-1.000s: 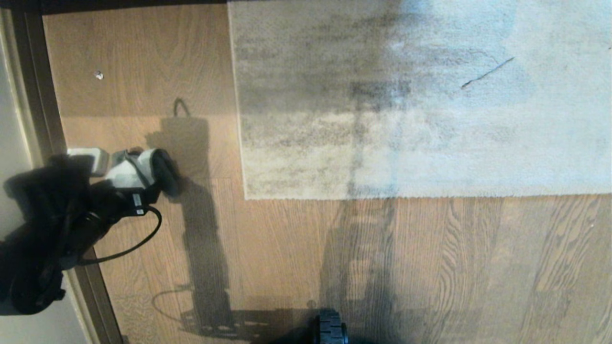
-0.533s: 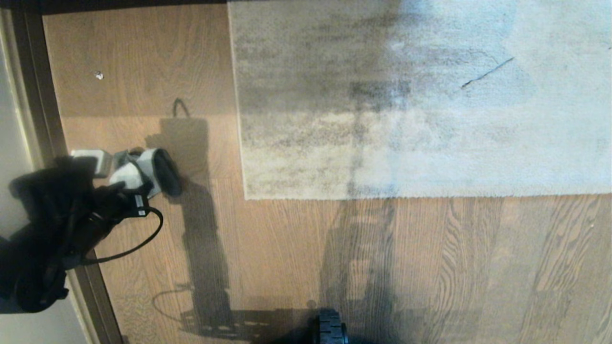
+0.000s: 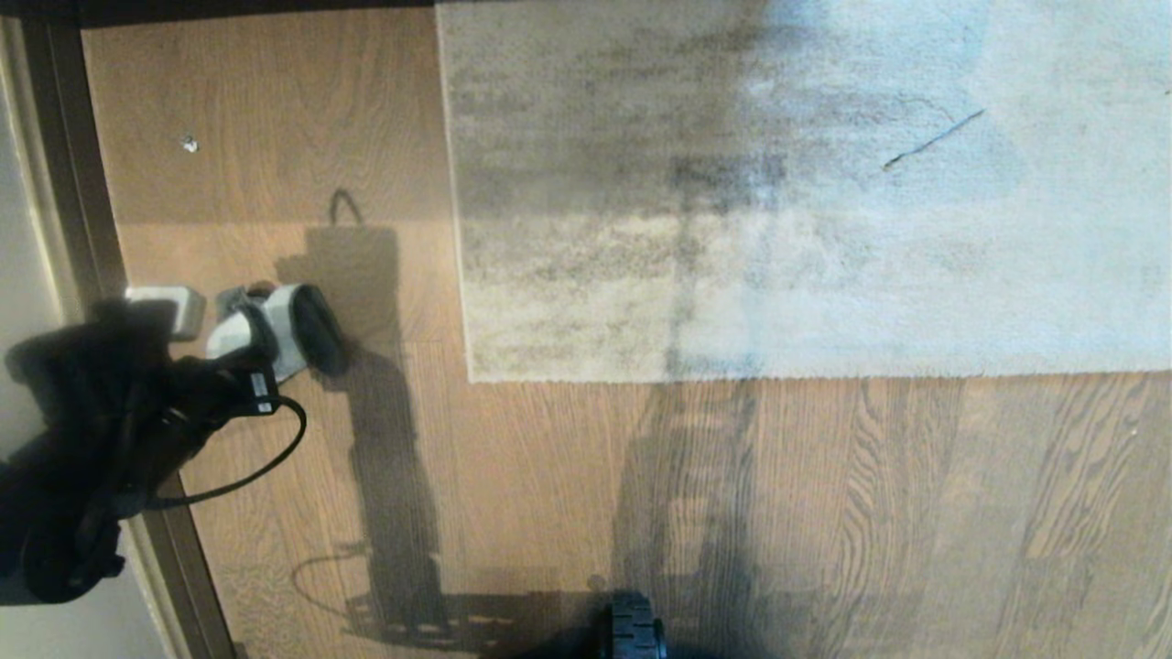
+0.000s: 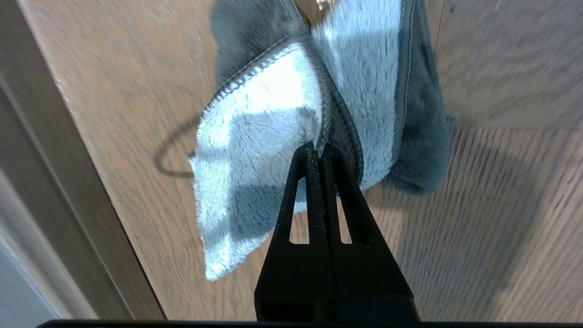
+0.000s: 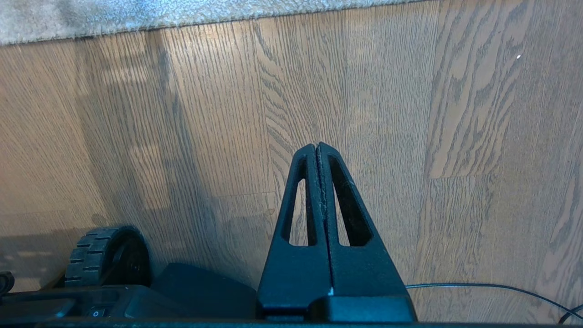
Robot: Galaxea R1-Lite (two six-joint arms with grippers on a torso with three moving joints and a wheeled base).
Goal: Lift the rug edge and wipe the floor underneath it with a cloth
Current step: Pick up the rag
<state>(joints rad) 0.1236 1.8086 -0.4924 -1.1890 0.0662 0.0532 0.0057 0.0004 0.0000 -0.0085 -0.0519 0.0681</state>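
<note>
Cloth [image 4: 273, 118] pinched in our left gripper [image 4: 317, 148] by the baseboard [image 3: 73, 183], rug edge [image 3: 462, 275] well off rightward, right gripper [image 5: 317, 146] closed empty.

Dark brown baseboard [image 3: 69, 165], pale wall [image 3: 14, 238], white speck [image 3: 189, 144]

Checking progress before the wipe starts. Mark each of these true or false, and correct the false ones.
1. The left pincer is shut on the cloth. True.
2. The cloth lies on the rug. False: it is over the bare floor, near the baseboard, apart from the rug.
3. The rug edge lies flat, not lifted. True.
4. The right pincer holds the rug's corner. False: it is shut on nothing, above bare floor, short of the rug.
5. The cloth is one colour all over. False: one face is dark grey, the other off-white.
</note>
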